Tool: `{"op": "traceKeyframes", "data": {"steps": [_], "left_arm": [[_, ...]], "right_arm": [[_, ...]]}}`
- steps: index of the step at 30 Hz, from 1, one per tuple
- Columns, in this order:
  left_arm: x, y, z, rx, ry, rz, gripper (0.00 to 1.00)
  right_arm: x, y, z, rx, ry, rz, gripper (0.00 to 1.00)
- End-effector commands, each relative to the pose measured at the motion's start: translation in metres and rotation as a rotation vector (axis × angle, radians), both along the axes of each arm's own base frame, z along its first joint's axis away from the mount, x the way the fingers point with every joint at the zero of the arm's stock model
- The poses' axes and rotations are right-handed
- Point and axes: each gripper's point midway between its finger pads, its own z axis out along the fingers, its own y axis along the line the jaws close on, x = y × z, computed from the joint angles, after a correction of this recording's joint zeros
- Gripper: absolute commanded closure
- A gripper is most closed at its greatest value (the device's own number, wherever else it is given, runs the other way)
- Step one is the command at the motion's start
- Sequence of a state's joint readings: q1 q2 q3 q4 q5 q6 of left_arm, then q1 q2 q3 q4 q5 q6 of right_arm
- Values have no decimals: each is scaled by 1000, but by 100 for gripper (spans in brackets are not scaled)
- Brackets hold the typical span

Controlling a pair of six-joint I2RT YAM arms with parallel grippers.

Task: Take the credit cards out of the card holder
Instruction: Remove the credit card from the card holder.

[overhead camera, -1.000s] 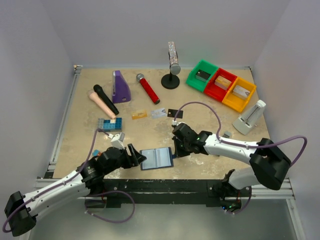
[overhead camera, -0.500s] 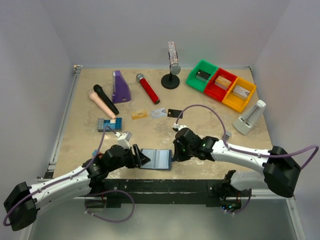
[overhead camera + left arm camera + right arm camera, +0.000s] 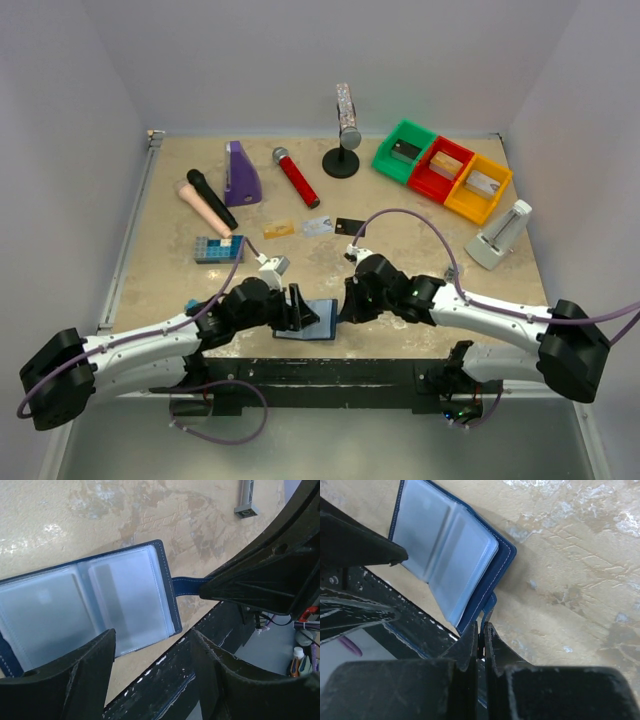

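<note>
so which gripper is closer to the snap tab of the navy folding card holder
Right. The right gripper is shut on the snap tab itself. The left gripper is open over the pockets of the dark navy card holder, short of the tab.

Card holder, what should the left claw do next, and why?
Probably lower the open left claw onto the card holder and pinch at a pocket edge. The right claw is shut on the tab, holding it spread open, the left claw hovers above it, and a dim rectangle in one pocket may be a card.
</note>
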State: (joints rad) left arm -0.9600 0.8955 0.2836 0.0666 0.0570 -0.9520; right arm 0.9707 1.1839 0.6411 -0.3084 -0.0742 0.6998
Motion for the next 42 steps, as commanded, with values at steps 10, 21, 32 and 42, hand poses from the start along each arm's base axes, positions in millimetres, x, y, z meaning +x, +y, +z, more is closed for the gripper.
{"op": "traceKeyframes", "data": {"steps": [10,21,32,42], "left_arm": [[9,-29,15,16,-56,-81,34],[11,-29,5,51,-42,-78,36],[12,-21,-3,87,-44,-56,44],[11,-27,-1,71,-43,-82,37]], "right_arm": [[0,30,56,192,-60,75,100],[-1,31,60,199,-65,88,100],[-1,28,56,184,-64,88,100],[-4,34,70,225,-65,106,100]]}}
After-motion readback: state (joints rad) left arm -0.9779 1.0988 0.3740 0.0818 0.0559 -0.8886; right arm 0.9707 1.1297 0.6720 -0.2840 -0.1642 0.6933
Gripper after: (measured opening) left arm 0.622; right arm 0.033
